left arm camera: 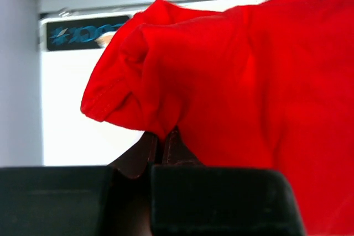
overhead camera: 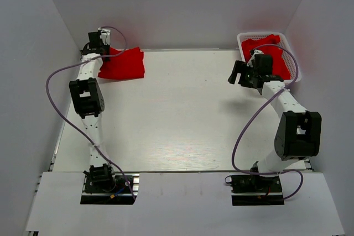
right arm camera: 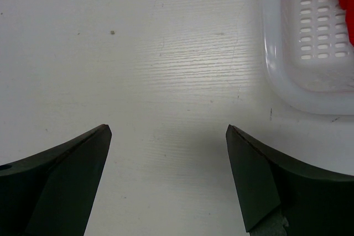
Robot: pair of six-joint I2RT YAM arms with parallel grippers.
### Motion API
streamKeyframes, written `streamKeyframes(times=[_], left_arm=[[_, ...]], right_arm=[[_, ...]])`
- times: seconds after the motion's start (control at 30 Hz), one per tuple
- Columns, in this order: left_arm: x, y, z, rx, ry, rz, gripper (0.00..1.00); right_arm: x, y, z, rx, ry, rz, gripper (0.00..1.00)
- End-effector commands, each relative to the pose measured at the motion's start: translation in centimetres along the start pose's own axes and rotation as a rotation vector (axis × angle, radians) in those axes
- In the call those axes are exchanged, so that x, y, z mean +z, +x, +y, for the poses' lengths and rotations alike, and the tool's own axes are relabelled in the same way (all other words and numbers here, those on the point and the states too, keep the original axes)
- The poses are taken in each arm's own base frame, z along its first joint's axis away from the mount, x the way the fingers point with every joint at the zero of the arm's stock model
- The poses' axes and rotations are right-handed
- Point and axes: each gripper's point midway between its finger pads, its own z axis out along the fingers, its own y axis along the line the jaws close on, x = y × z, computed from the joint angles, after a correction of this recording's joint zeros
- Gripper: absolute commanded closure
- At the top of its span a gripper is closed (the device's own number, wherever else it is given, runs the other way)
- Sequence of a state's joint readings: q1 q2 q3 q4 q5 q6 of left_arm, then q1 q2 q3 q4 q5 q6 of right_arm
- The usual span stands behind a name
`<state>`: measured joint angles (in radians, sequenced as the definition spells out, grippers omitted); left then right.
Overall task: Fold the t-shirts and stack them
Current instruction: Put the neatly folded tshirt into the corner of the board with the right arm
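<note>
Desk (overhead camera: 182,114): white board carrying everything; the basket sits at its far right corner and serves as your reference.
Basket (overhead camera: 246,38): white plastic mesh, light by the look of it. Risk: a snagged pull could drag or tip it.
Folded t-shirt (overhead camera: 124,64): red, lying on the desk well apart from the basket, straight across to its left. This is your stack base. Risk: if you lift away while the cloth is gripped, the fold opens.
T-shirts in the basket (overhead camera: 268,45): red heap, unfolded, inside the basket. How many, you cannot tell.
Left hand (left arm camera: 163,139): far from the basket, at the folded t-shirt; fingers pressed together, pinching a ridge of its cloth. Release before you withdraw.
Right hand (right arm camera: 168,136): just left of the basket, over bare desk; fingers spread, holding nothing. Obstacle: the basket wall stands between it and the heap, so you need to clear the rim.
Purple cable (overhead camera: 55,81): loops off the left arm, well apart from the basket; a similar loop on the right arm hangs near it and could catch.
</note>
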<state>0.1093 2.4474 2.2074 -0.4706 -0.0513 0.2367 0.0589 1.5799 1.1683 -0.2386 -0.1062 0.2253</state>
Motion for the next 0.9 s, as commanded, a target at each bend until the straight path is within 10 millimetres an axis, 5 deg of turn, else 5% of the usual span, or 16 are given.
streamKeyframes(times=[0.0,0.23,0.6,0.77,0.87], left_arm=[[-0.3,-1.7,2.7,0.025,-0.055,-0.046,1.00],[0.6,-2.2,7.1,0.074,-0.146,-0.083,1.00],[2.9,0.2,10.4,0.101,-0.265,-0.058,1.00],[2.6,-0.7,11.9,0.090,-0.346,-0.074,1.00],[2.7,0.0,12.5,0.085,-0.361,-0.062,0.89]], right_arm=[[-0.1,-1.8,-0.4,0.001,0.034,-0.028,0.10],[-0.1,-1.7,-0.7,0.012,0.050,-0.026,0.10],[0.7,-0.2,-0.3,0.025,0.019,0.026,0.10],[0.5,-0.1,-0.4,0.027,0.026,0.037,0.10],[0.6,0.1,-0.4,0.026,0.023,0.041,0.10]])
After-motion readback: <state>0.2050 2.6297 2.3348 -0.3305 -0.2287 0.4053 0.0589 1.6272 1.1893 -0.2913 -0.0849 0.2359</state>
